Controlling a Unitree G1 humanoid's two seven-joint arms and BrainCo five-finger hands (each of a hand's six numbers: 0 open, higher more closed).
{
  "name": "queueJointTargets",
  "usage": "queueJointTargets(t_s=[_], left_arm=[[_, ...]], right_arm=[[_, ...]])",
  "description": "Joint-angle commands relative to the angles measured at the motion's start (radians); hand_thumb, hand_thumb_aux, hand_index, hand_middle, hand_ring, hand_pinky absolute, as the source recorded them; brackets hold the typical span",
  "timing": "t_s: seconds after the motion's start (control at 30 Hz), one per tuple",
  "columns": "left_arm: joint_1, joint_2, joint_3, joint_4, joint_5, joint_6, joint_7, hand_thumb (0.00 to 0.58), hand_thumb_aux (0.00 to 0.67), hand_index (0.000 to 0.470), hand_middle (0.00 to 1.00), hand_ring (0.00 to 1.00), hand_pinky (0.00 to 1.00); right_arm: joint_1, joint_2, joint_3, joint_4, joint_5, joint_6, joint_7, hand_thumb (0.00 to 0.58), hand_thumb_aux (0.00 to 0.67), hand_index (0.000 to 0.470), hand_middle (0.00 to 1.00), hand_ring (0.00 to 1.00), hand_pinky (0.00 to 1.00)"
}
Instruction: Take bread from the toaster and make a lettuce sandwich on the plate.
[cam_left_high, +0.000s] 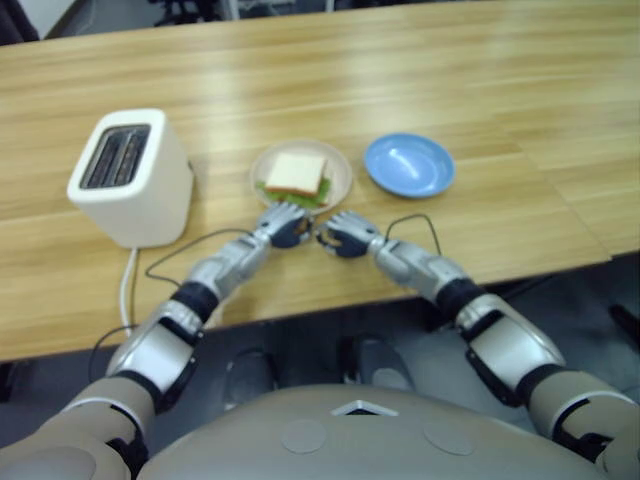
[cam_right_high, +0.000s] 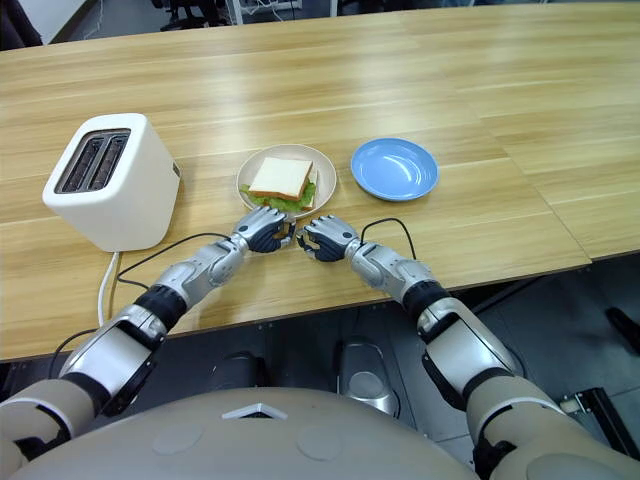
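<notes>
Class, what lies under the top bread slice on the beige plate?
Green lettuce shows under the bread slice along its near edge, resting on the plate. Anything beneath the slice's middle, such as a second slice, is covered.

Lettuce sandwich (cam_right_high: 281, 179) on beige plate (cam_right_high: 328, 176)

The table (cam_right_high: 300, 80) is pale honey wood with long streaked grain. The toaster (cam_right_high: 110, 195), at nine o'clock from the sandwich, is creamy white with dark slots. The bread (cam_right_high: 281, 177) is white with a tan crust over green lettuce (cam_right_high: 268, 201), on a beige plate (cam_right_high: 325, 165). At three o'clock is a sky-blue plate (cam_right_high: 394, 168). The left hand (cam_right_high: 262, 230) and right hand (cam_right_high: 325, 238) are silver and black.
</notes>
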Motion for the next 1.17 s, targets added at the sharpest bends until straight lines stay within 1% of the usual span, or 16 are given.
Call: queueJointTargets(t_s=[0.03, 0.4, 0.43, 0.47, 0.5, 0.57, 0.6, 0.63, 0.67, 0.7, 0.73, 0.77, 0.8, 0.83, 1.0, 1.17], left_arm=[[-0.069, -0.002, 0.012, 0.107, -0.021, 0.013, 0.051, 0.58, 0.67, 0.46, 1.0, 1.0, 1.0], [-0.035, 0.07, 0.045, -0.016, -0.05, -0.01, 0.202, 0.58, 0.67, 0.46, 1.0, 1.0, 1.0], [-0.015, 0.08, 0.058, -0.054, -0.058, -0.012, 0.213, 0.558, 0.539, 0.37, 1.0, 1.0, 1.0], [0.004, 0.088, 0.069, -0.089, -0.065, -0.015, 0.219, 0.517, 0.449, 0.308, 1.0, 1.0, 1.0], [0.037, 0.101, 0.083, -0.148, -0.068, -0.015, 0.23, 0.0, 0.0, 0.0, 1.0, 1.0, 1.0], [0.108, 0.122, 0.116, -0.269, -0.094, -0.043, 0.245, 0.0, 0.0, 0.0, 1.0, 1.0, 1.0], [0.147, 0.132, 0.134, -0.335, -0.103, -0.054, 0.256, 0.0, 0.0, 0.0, 1.0, 1.0, 1.0], [0.19, 0.139, 0.155, -0.4, -0.13, -0.083, 0.255, 0.0, 0.0, 0.0, 1.0, 1.0, 1.0], [0.232, 0.143, 0.177, -0.459, -0.17, -0.118, 0.244, 0.0, 0.0, 0.0, 1.0, 1.0, 1.0], [0.273, 0.145, 0.203, -0.516, -0.209, -0.148, 0.238, 0.0, 0.0, 0.0, 1.0, 1.0, 1.0], [0.317, 0.146, 0.233, -0.576, -0.274, -0.198, 0.222, 0.0, 0.0, 0.0, 0.98, 0.98, 0.98], [0.357, 0.15, 0.255, -0.632, -0.336, -0.244, 0.199, 0.0, 0.0, 0.0, 0.62, 0.62, 0.62], [0.395, 0.153, 0.273, -0.686, -0.399, -0.288, 0.17, 0.0, 0.0, 0.0, 0.52, 0.52, 0.52], [0.429, 0.155, 0.284, -0.732, -0.476, -0.326, 0.133, 0.0, 0.0, 0.0, 0.01, 0.01, 0.01], [0.562, 0.16, 0.307, -0.937, -0.851, -0.43, -0.051, 0.0, 0.0, 0.0, 0.0, 0.0, 0.0], [0.654, 0.139, 0.351, -1.072, -1.077, -0.445, -0.161, 0.0, 0.0, 0.0, 0.0, 0.0, 0.0]], right_arm=[[-0.061, 0.028, 0.029, 0.148, -0.022, 0.06, -0.038, 0.58, 0.67, 0.46, 1.0, 1.0, 1.0], [-0.129, 0.055, 0.03, 0.198, 0.005, 0.045, -0.161, 0.58, 0.67, 0.46, 1.0, 1.0, 1.0], [-0.125, 0.052, 0.027, 0.192, 0.008, 0.04, -0.187, 0.58, 0.67, 0.46, 1.0, 1.0, 1.0], [-0.122, 0.05, 0.024, 0.186, 0.013, 0.029, -0.201, 0.58, 0.67, 0.46, 1.0, 1.0, 1.0], [-0.114, 0.047, 0.013, 0.177, 0.028, 0.009, -0.21, 0.58, 0.67, 0.46, 1.0, 1.0, 1.0], [-0.094, 0.038, -0.017, 0.15, 0.068, -0.047, -0.23, 0.58, 0.67, 0.46, 0.98, 0.98, 0.98], [-0.082, 0.032, -0.036, 0.134, 0.092, -0.073, -0.231, 0.58, 0.67, 0.46, 0.83, 0.83, 0.83], [-0.066, 0.024, -0.055, 0.113, 0.115, -0.106, -0.23, 0.539, 0.491, 0.337, 0.75, 0.75, 0.75], [-0.047, 0.017, -0.076, 0.088, 0.15, -0.163, -0.215, 0.0, 0.0, 0.0, 0.51, 0.51, 0.51], [-0.023, 0.012, -0.101, 0.062, 0.198, -0.226, -0.179, 0.0, 0.0, 0.0, 0.0, 0.0, 0.0], [0.01, 0.012, -0.136, 0.029, 0.278, -0.305, -0.121, 0.0, 0.0, 0.0, 0.0, 0.0, 0.0], [0.046, 0.015, -0.168, -0.009, 0.373, -0.384, -0.058, 0.0, 0.0, 0.0, 0.0, 0.0, 0.0], [0.086, 0.019, -0.193, -0.056, 0.488, -0.445, 0.029, 0.0, 0.0, 0.0, 0.0, 0.0, 0.0], [0.126, 0.022, -0.208, -0.106, 0.598, -0.484, 0.108, 0.0, 0.0, 0.0, 0.0, 0.0, 0.0], [0.326, -0.007, -0.233, -0.438, 1.007, -0.425, 0.412, 0.0, 0.0, 0.0, 0.0, 0.0, 0.0], [0.474, 0.0, -0.32, -0.731, 1.133, -0.386, 0.441, 0.0, 0.0, 0.0, 0.0, 0.0, 0.0]])
